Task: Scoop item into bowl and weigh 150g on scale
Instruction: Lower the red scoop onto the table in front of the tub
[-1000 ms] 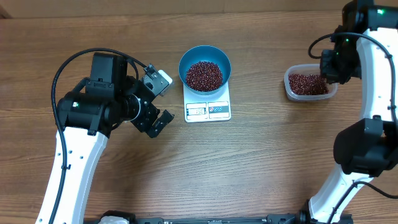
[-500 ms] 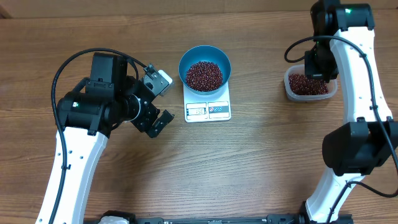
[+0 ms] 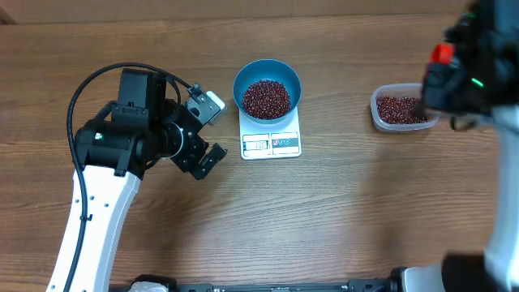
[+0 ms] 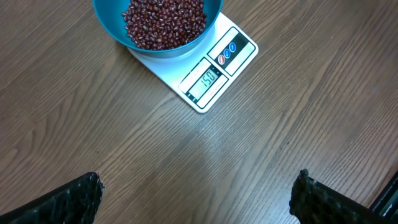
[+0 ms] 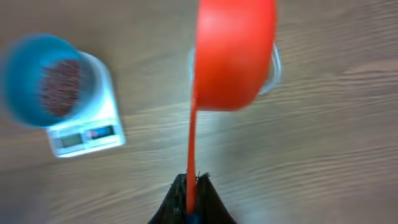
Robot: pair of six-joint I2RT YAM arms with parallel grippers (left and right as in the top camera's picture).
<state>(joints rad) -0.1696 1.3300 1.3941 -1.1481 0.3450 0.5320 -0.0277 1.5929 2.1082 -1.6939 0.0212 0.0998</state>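
Swinging away from the tub point(image 3: 403, 109) just now, my right claw point(image 5: 189, 198) pinches the red scoop point(image 5: 235, 56); left claw point(image 4: 196, 194) spread; scale point(image 4: 231, 55) seems on target.

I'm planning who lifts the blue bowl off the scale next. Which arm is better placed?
Left, probably. The left gripper is open, empty and close beside the scale and bowl. The right gripper is shut on the red scoop, over by the clear tub.

Blue bowl point(image 3: 267, 70) of maroon beans point(image 3: 266, 98) sits on the white scale point(image 3: 271, 143).
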